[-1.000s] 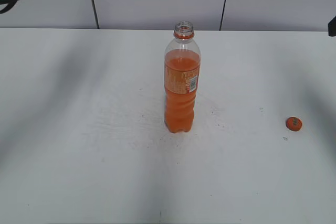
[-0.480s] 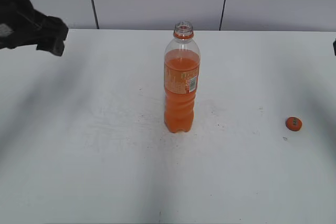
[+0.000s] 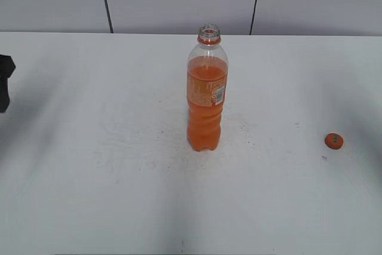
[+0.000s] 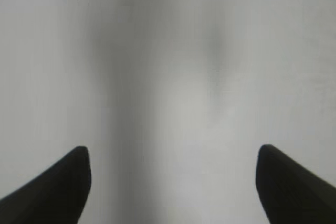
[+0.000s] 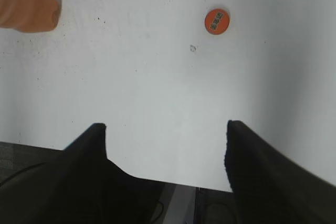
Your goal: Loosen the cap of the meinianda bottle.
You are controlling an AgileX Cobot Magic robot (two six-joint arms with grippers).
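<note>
Exterior view alone, uncapped bottle neck (image 3: 209, 30)

Left gripper (image 4: 170, 182) spread wide, nothing between fingers. Right gripper (image 5: 165, 153) likewise spread, empty. Left arm (image 3: 5, 82) barely showing at frame edge.

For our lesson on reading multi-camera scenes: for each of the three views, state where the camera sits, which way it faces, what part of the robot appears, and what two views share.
Exterior: in front, above table height, slanting down at the uncapped meinianda bottle; a dark robot part shows at the left edge.
Left wrist: looks down past the open left gripper at blurred bare table.
Right wrist: looks down past the open right gripper near the table's edge.
Shared: exterior and right wrist both show the cap and bottle.
</note>
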